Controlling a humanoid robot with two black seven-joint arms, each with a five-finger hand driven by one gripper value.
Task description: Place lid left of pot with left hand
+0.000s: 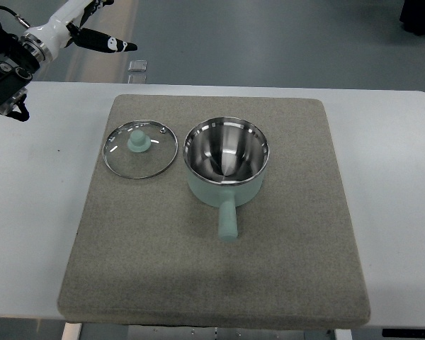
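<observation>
The glass lid (140, 149), with a metal rim and a pale green knob, lies flat on the grey mat (283, 248). It sits just left of the pale green pot (227, 161) and barely apart from it. The pot stands uncovered, its steel inside showing and its handle pointing toward the near edge. My left hand (99, 37) is raised at the top left corner, well away from the lid. Its dark fingers (108, 44) are spread and hold nothing. The right arm does not show.
The mat covers the middle of a white table (35, 212). A small shiny object (138, 66) lies on the floor beyond the far table edge. A dark shape (419, 18) sits at the top right corner.
</observation>
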